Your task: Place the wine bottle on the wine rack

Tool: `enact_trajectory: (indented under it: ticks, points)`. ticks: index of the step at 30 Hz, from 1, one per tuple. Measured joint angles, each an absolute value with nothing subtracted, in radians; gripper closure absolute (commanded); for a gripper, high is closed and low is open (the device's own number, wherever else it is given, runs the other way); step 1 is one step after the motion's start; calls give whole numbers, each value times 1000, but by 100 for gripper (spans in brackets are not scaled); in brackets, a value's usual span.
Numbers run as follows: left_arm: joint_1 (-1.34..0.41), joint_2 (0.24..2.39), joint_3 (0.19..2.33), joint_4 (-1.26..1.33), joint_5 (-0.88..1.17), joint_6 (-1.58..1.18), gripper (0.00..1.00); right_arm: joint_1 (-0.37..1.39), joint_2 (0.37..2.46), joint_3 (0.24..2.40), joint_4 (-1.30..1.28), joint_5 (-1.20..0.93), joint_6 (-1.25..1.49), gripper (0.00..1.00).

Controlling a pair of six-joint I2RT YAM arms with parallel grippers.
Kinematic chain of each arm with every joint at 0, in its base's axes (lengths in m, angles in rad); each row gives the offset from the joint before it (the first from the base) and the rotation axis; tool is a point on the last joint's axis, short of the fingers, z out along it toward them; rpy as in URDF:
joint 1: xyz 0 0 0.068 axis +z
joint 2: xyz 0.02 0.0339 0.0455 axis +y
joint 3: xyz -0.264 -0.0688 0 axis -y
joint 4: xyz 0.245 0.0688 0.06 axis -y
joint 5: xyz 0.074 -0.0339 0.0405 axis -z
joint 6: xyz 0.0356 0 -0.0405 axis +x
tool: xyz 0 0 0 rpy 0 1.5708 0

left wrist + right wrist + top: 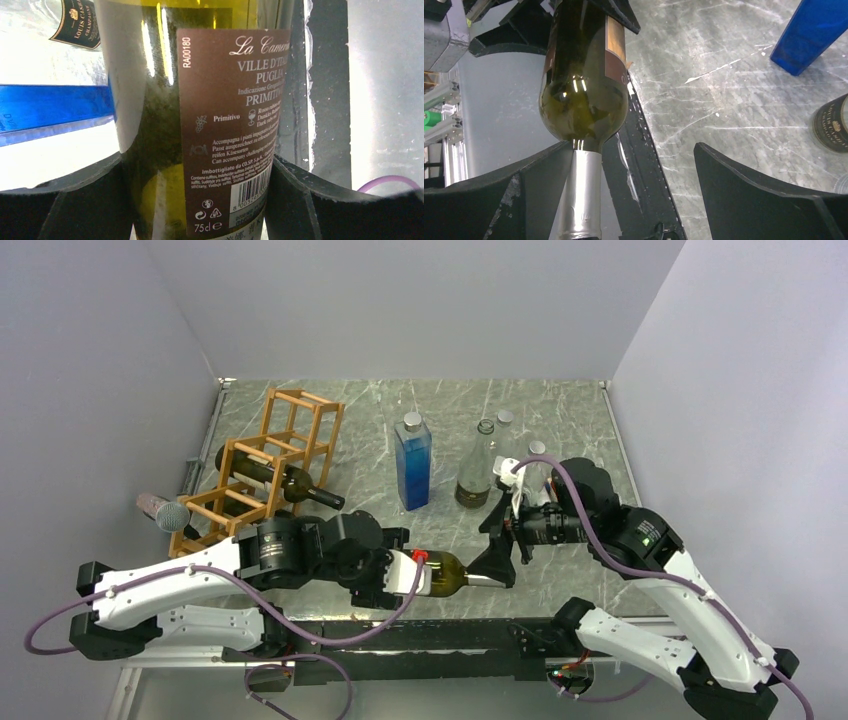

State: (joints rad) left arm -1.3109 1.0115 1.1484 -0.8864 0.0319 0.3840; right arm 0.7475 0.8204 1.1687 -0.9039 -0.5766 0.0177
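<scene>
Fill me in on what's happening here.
The left gripper is shut on the body of a wine bottle, holding it on its side between the two arms. The right gripper is open, its jaws wide around the bottle's neck. The rack at back left already holds one dark bottle; this one is not on it yet.

Locate the wine rack on the left of the grey marbled table. A blue bottle stands upright at centre; you find clear glass bottles just right of it.
</scene>
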Motion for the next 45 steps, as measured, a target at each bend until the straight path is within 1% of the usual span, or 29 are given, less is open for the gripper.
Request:
enact_trajectory:
  ticks: [10,18,21,28,30,32,33,34,36,45]
  points:
    - [-1314,1057,1186,-950,9,468,99,770,828,1131,-919,-582,17,4]
    - [-1316,1099,1220,-908,-84,488,99,805,842,1115,-986,-596,-6,3]
    - [-1316,1108,1220,-898,-103,499,99,814,841,1102,-990,-595,-10,6]
    - [-1321,1110,1219,-904,-113,532,99,873,889,1090,-978,-563,-5,18]
    - [-1328,1110,1216,-903,-121,540,99,899,907,1089,-969,-546,6,26]
    - [-1337,1110,1208,-899,-130,546,99,927,920,1084,-955,-525,16,39]
    - [-1341,1110,1205,-894,-130,548,99,936,924,1082,-949,-520,18,47]
    - [-1344,1110,1200,-895,-133,567,99,949,927,1079,-949,-527,19,58]
    - [-1345,1110,1194,-906,-144,558,99,974,930,1076,-950,-507,31,100]
    - [-1350,1107,1194,-931,-151,538,99,1016,913,1060,-947,-453,69,100]
